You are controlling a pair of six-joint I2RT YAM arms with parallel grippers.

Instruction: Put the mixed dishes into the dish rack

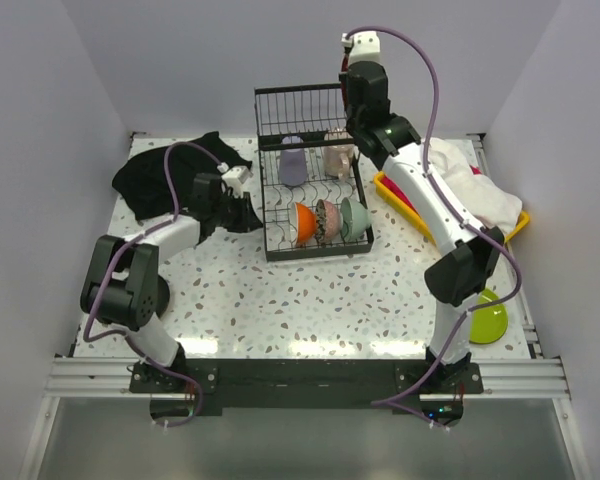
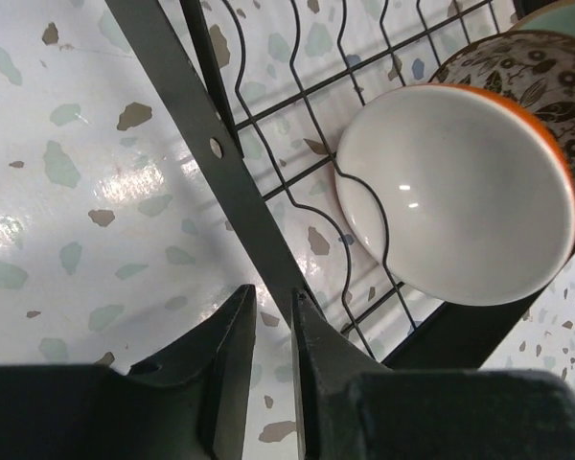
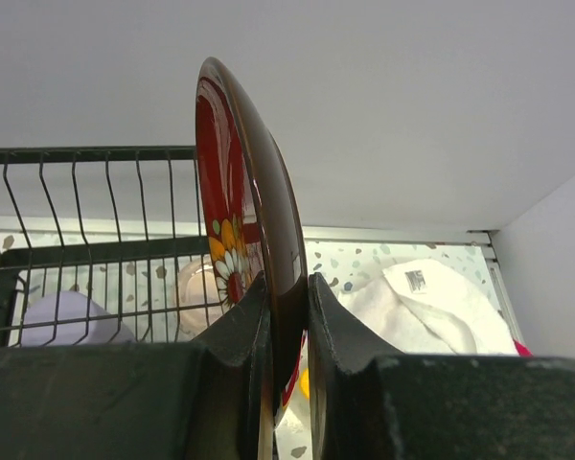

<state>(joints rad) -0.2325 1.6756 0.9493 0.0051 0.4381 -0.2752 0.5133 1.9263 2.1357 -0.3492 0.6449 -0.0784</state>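
We hold red bowl (image 3: 232,192) edge-up, right gripper (image 3: 286,287) clamped on rim, above rack (image 1: 300,92) by desk's far edge. Left gripper (image 2: 273,321) pinches rack bar. Risk: thin rim slips, bowl drops onto 2 mugs (image 1: 293,162).

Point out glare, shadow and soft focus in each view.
Top external: glare streaks the glossy table near its front edge. Left wrist: glare patch on the table, small highlights inside the orange bowl; the left fingers at the dish rack look dark and soft. Right wrist: the red floral bowl gleams along its rim; the right fingers are underexposed.
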